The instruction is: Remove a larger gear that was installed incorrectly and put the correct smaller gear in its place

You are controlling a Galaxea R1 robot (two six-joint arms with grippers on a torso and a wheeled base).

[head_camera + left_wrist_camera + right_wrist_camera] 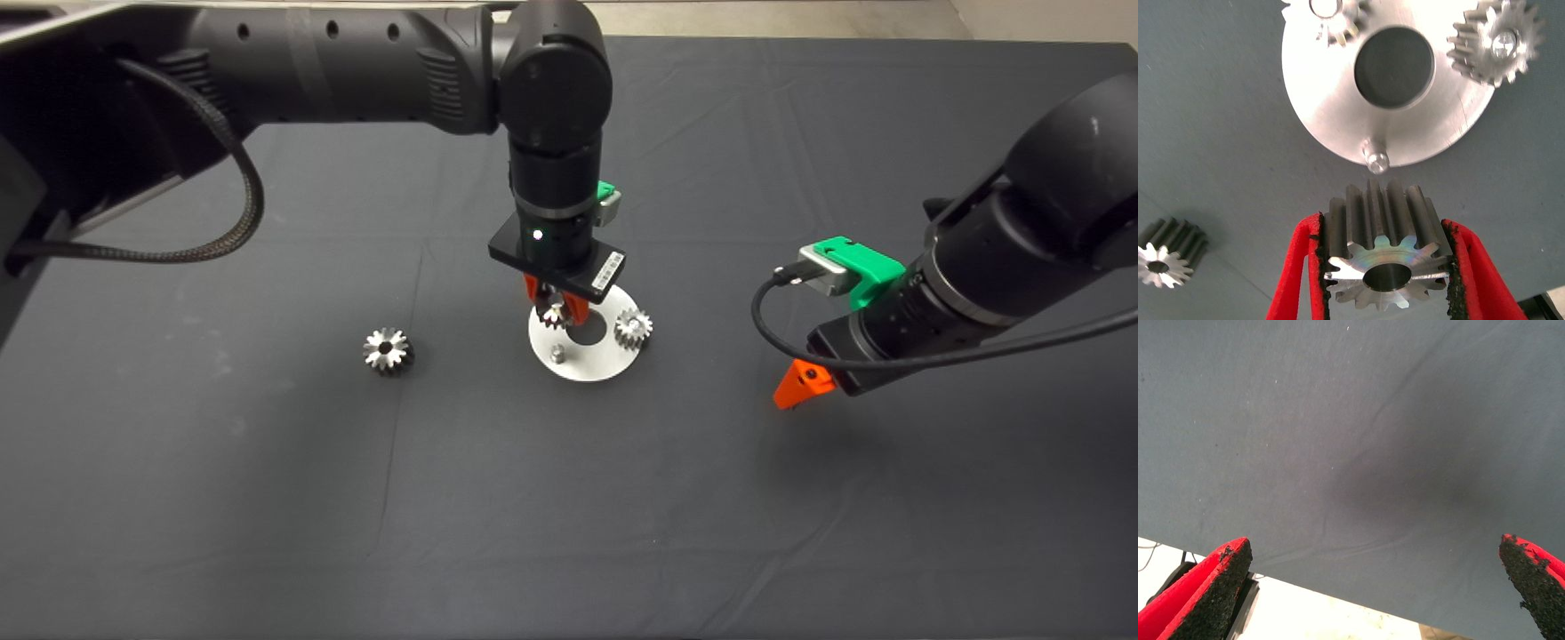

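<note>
The counter [800, 498] is covered by a dark creased mat, with pale floor seen past its edge in the right wrist view. Near mid-counter lies a round plate [594, 360], partly hidden by the left arm. The larger gear [388, 350] lies well apart, toward the counter's left edge. The smaller gear [1388, 263] is gripped in the left hand [1386, 267], just above a bare pin [1375, 159]; another gear [633, 328] sits at the plate's rim. The right hand [1371, 587], spread wide and holding nothing, hovers near the right edge.

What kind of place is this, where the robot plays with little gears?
Probably a robot test bench or lab: a table under a dark mat, a round metal plate with pegs for gears, and a left gripper holding a small gear.
</note>
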